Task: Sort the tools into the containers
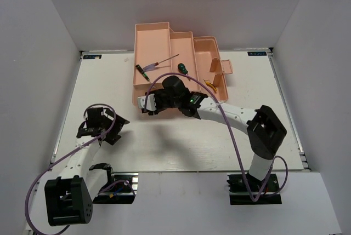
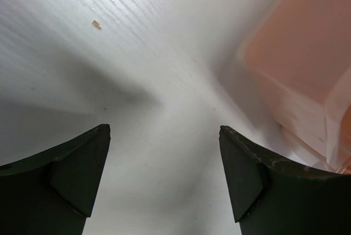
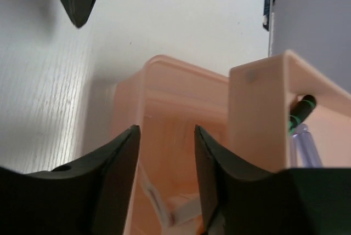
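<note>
The salmon-pink toolbox (image 1: 153,38) stands open at the back of the table, its trays stepped left to right. A long thin green-handled screwdriver (image 1: 156,65) lies in the left tray. A stubby green screwdriver (image 1: 182,68) sits in the middle tray, and yellow-handled pliers (image 1: 211,85) lie in the right compartment. My right gripper (image 1: 151,104) hovers over the near end of the left tray (image 3: 181,120); in its wrist view the right gripper (image 3: 165,131) is open with nothing between the fingers. A green-and-black handle (image 3: 300,112) shows in the raised tray beside it. My left gripper (image 1: 104,121) (image 2: 164,129) is open over bare table.
White walls close in the table on the left, right and back. The toolbox corner (image 2: 296,65) lies to the right of the left gripper. The right arm (image 1: 230,117) arches across the table's centre, trailing a purple cable (image 1: 233,136).
</note>
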Available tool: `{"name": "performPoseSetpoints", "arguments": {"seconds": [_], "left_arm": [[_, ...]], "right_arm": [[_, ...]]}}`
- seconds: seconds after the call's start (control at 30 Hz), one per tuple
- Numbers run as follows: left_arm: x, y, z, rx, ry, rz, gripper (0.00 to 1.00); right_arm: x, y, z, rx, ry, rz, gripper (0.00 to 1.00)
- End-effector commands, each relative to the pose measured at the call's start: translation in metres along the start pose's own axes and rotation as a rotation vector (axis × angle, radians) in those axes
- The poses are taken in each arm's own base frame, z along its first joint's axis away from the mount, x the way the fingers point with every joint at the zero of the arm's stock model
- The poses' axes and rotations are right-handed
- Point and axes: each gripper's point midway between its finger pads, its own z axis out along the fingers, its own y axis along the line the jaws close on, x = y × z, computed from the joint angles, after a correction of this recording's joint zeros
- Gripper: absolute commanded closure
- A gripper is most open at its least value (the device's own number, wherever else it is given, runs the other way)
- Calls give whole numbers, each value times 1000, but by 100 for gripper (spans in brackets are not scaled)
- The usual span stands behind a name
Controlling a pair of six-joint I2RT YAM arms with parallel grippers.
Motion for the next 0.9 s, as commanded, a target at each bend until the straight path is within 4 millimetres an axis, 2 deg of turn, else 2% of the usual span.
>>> {"name": "performPoseSetpoints", "arguments": {"seconds": [0.0, 0.07, 0.1, 0.13, 0.17, 0.3, 0.37, 0.4, 0.43, 0.47, 0.5, 0.53, 0.6, 0.7, 0.8, 0.83, 0.87], "left_arm": [[-11, -22, -5, 91, -26, 1, 10], [-8, -21, -4, 96, -17, 1, 10], [-8, -21, -4, 96, -17, 1, 10], [-9, -23, -5, 103, -22, 2, 10], [-5, -17, -4, 87, -10, -2, 10], [-5, -16, -7, 83, -19, -1, 10], [-6, -17, -8, 92, -25, 1, 10], [-6, -17, -8, 92, -25, 1, 10], [-6, -17, -8, 92, -25, 1, 10], [-6, -17, -8, 92, -25, 1, 10], [-6, -17, -8, 92, -25, 1, 10], [-6, -17, -8, 92, -25, 1, 10], [-6, -17, -8, 92, -25, 1, 10], [-3, -12, -5, 76, -14, -3, 10], [-5, -12, 0, 84, -13, -10, 10], [-2, -11, 3, 84, 0, -11, 10], [-4, -12, 6, 88, 5, -28, 10]], "right_arm": [[-9, -10, -1, 17, -28, -31, 46], [7, -3, 8, -4, 9, -22, 41], [8, -3, 11, -8, 14, -25, 39], [9, -5, 12, -6, 17, -27, 39], [18, 7, 19, -46, 38, -11, 38], [33, 18, 32, -92, 74, 0, 38], [37, 15, 36, -78, 90, -25, 38], [46, 22, 44, -91, 109, -23, 38], [47, 16, 48, -66, 114, -50, 38], [54, 13, 50, -50, 139, -54, 40], [64, 20, 55, -61, 164, -48, 45], [65, 17, 56, -55, 169, -49, 68], [68, 20, 60, -64, 173, -46, 100], [59, 15, 54, -61, 146, -29, 100], [31, -3, 40, -29, 84, 4, 100], [13, -20, 28, 8, 52, -4, 100], [3, -26, 24, 21, 29, 14, 100]]}}
